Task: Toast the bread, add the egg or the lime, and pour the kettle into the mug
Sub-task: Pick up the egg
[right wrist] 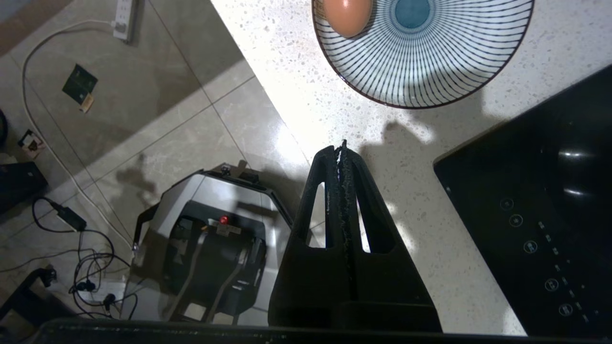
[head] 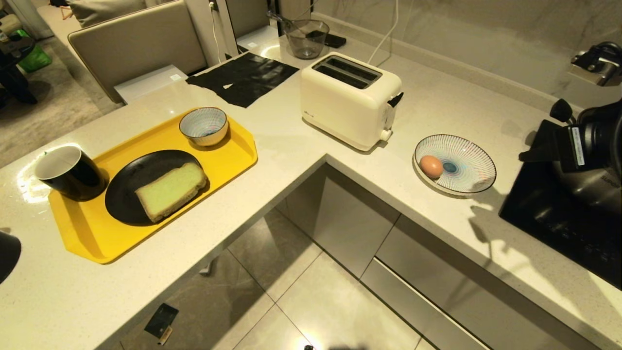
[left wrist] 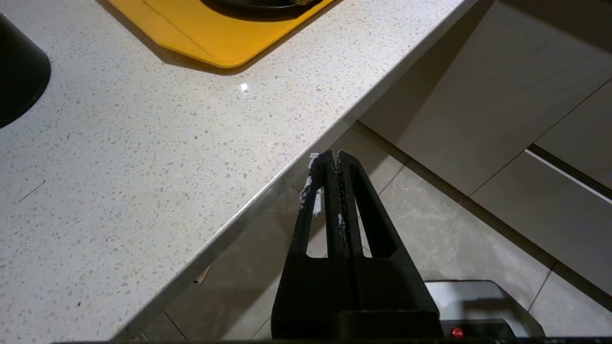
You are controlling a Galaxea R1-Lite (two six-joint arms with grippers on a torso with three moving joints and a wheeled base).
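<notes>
Noted bread (head: 171, 190) flat on black plate (head: 127, 181) on yellow tray (head: 228, 160), mug (head: 69, 172) at tray's corner. Found egg (head: 431, 166) in striped dish (head: 466, 167) right of toaster (head: 350, 99). Observed left gripper (left wrist: 334, 160) pressed closed, empty, off counter (left wrist: 119, 167) edge; right gripper (right wrist: 340, 152) likewise, above the counter near dish.
</notes>
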